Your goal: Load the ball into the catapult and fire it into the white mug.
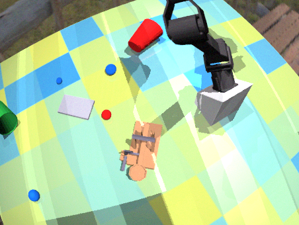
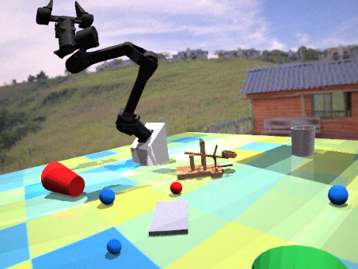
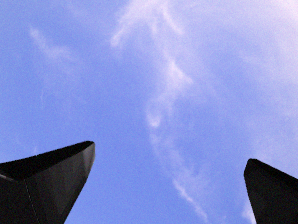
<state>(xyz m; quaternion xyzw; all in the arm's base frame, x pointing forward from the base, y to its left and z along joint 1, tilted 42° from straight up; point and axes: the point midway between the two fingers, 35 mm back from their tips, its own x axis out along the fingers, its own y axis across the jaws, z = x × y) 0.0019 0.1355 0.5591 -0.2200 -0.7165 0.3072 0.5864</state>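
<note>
Around your catapult (image 1: pixel 143 157) (image 2: pixel 199 172), a red ball (image 1: pixel 106 114) (image 2: pixel 176 187) lies near its frame, with a pale flat slab (image 1: pixel 76 106) (image 2: pixel 169 217) just beyond that ball. You have a red cup (image 1: pixel 145 35) (image 2: pixel 62 179) lying on its side and three blue balls spread over the bench (image 1: pixel 83 142) (image 2: pixel 222 206). A green cup (image 1: pixel 7 122) (image 2: pixel 298 259) is cut off by the frame edge in both outside views. A grey-looking cup (image 2: pixel 302 141) stands upright well apart from the catapult in the exterior view; you cannot tell for sure whether it is the white mug.

Your catapult sits upright on its tan base, its throwing arm ending in a round scoop (image 1: pixel 137 173) (image 2: pixel 229 154) with no ball in it. Which ball is meant for it, you cannot tell.

Your tool (image 2: pixel 64 4) (image 3: pixel 173 160) is high above the bench, fingers wide apart and pointing up, nothing between them; the wrist view shows you only sky beyond. The slab and red ball lie on one side of the catapult; between its scoop and the nearest bench edge you have open surface.
</note>
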